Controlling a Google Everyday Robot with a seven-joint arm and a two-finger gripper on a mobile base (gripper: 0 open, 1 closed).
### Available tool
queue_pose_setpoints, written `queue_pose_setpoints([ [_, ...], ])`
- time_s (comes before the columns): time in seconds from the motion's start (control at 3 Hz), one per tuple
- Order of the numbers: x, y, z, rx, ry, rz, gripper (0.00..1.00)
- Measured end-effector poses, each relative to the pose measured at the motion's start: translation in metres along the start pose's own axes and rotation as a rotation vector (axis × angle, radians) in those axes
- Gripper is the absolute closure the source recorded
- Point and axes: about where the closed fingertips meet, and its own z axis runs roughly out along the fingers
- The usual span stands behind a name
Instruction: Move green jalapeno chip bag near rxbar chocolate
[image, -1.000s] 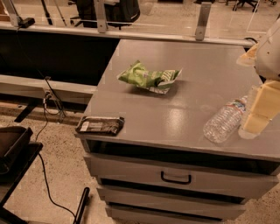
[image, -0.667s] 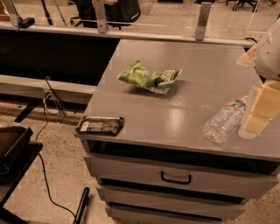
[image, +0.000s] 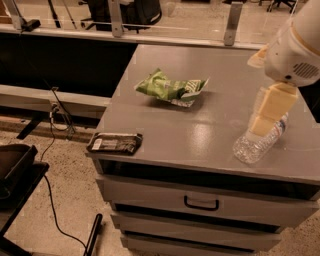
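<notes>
Hovering gripper (image: 263, 120) above right of table (image: 200, 137), open and empty; green jalapeno chip bag (image: 170, 87) apart from rxbar chocolate (image: 114, 143).

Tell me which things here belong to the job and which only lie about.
Job: green chip bag, toward the back; dark chocolate bar, front left corner; claw, right side, by the water bottle.
Lying about: water bottle; drawers below.

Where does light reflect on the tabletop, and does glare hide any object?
Camera view: a pale sheen lies on the tabletop between the green jalapeno chip bag and the water bottle; it hides nothing. The gripper hangs over the bottle, at the right.
</notes>
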Motion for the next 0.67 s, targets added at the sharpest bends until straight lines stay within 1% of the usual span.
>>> queue_pose_setpoints([
  [0.33,-0.037,-0.030,0.036,-0.020,-0.072,-0.031,0.00],
  [0.67,-0.080,-0.054,0.072,-0.047,-0.147,-0.048,0.00],
])
